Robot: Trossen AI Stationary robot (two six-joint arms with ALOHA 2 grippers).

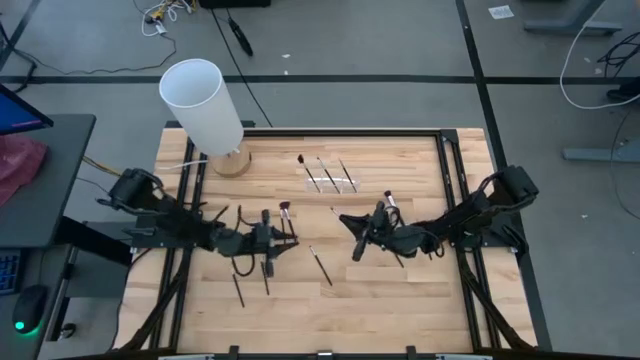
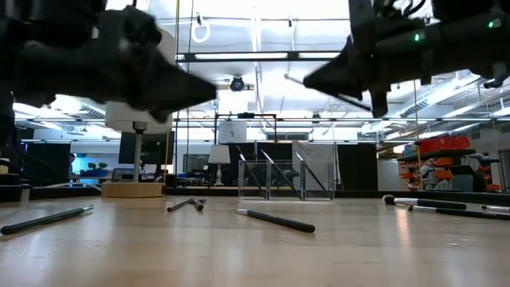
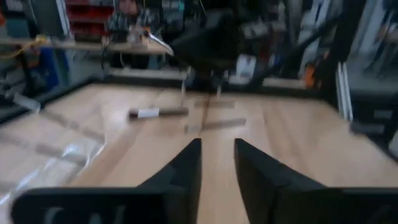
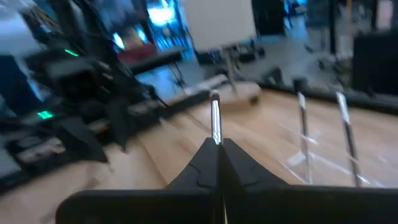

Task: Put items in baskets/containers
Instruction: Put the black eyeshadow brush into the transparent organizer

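My right gripper (image 4: 218, 148) hangs above the table's middle (image 1: 352, 226), shut on a thin brush (image 4: 215, 118). Opposite it, my left gripper (image 3: 217, 155) is open with nothing between its fingers, above the wood left of centre (image 1: 286, 238). The clear holder (image 2: 283, 171) stands at the far middle with three brushes (image 1: 328, 173) leaning in it. Loose brushes lie flat on the table: one with a reddish tip (image 1: 285, 209), one near the middle (image 1: 318, 264), and two by the left arm (image 1: 240, 290). My right gripper pinches the brush between its two fingertips, and a silvery length of it (image 4: 215, 121) sticks out past them. The fingers are level and come from the table's right. The brush is lifted clear of the table and slants in the low view (image 2: 327, 90).
A tall white cylinder on a wooden base (image 1: 205, 105) stands at the far left corner. More brushes lie toward the right (image 2: 430, 204). A black frame (image 1: 455, 180) borders the wooden top. A person shows in the room beyond the table (image 3: 127, 15).
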